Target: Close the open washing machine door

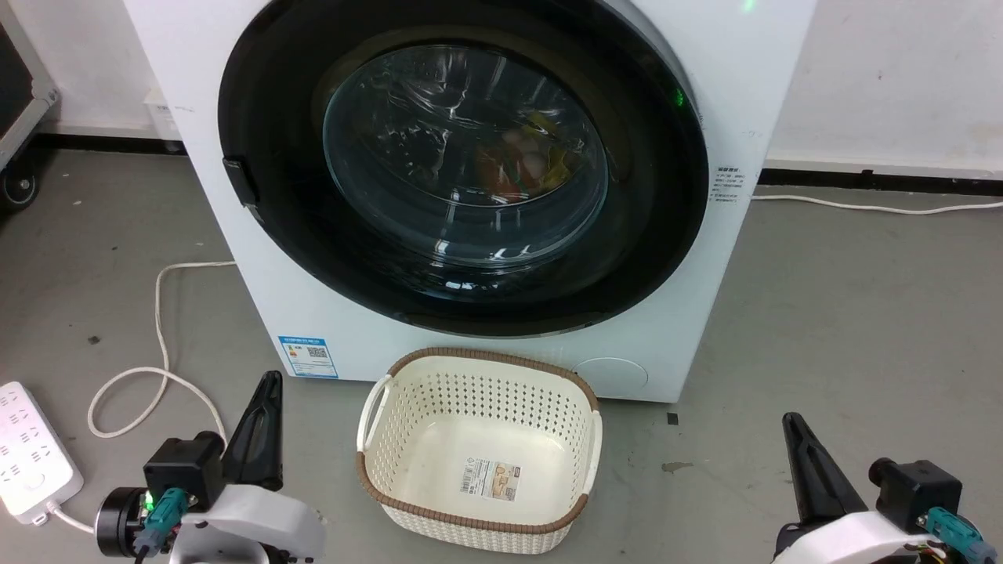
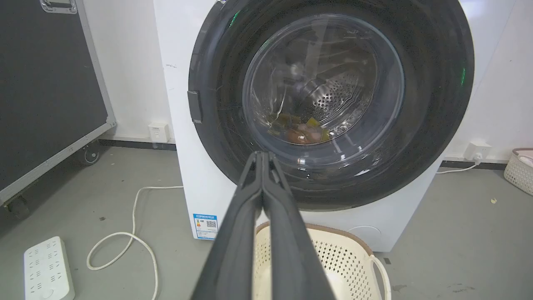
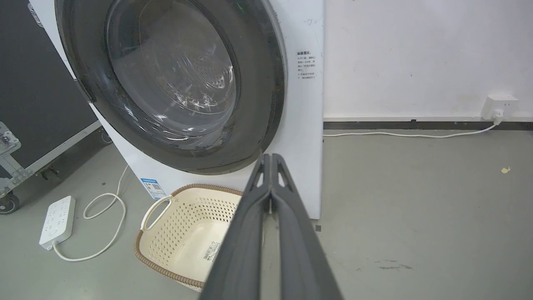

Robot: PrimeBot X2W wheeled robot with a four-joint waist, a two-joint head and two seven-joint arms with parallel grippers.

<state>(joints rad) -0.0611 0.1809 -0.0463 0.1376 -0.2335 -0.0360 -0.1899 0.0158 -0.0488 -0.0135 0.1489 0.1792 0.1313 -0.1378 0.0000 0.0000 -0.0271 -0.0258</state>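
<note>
Grey floor carries the washing machine (image 1: 313, 313); its top is cut off in every view. I see the washing machine door (image 1: 658, 196) standing slightly open. Coloured contents behind the glass are unreadable; the wrist views reveal drum perforations where the head view gives glare. Left tool (image 2: 263, 158) and right tool (image 3: 270, 158): fingers pressed together, empty.

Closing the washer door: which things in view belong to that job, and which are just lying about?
Job: washing machine door, washing machine, left tool, right tool, both shut.
Lying about: cream basket, power strip, white cable, black wheeled case.
</note>
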